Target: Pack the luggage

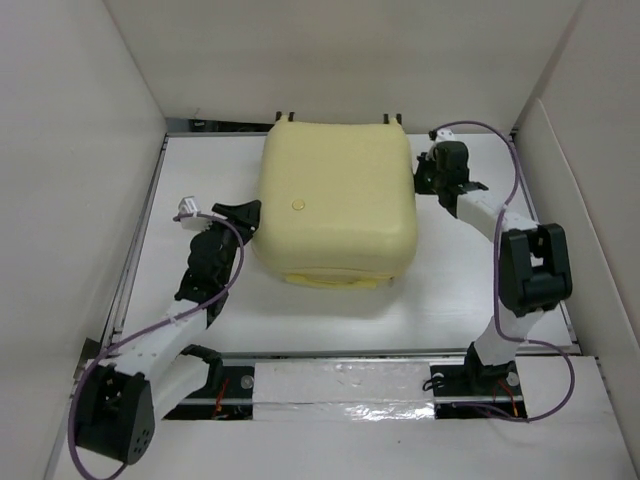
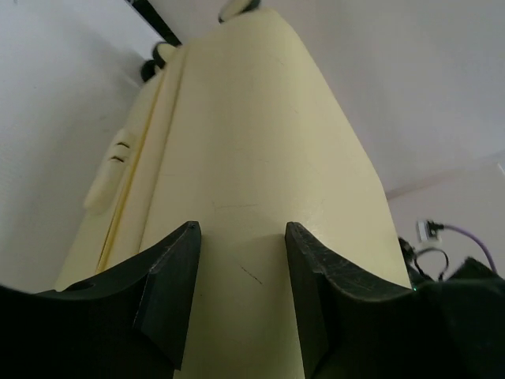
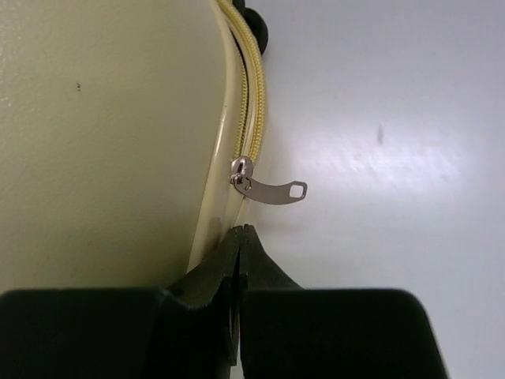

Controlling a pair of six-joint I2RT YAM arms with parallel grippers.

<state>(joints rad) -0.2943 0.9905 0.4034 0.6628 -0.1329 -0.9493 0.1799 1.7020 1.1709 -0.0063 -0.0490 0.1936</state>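
Luggage (image 1: 338,200) lid-down, contents hidden; L jaws apart at shell, R jaws clenched by zip pull (image 3: 272,191).

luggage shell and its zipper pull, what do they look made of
The luggage shell looks like hard moulded plastic, pale yellow, smooth with a soft sheen: rounded corners, faint highlights, fine scuffs. The zipper pull looks like thin metal, silvery and shiny, with a punched hole at its end; plated or solid cannot be told.
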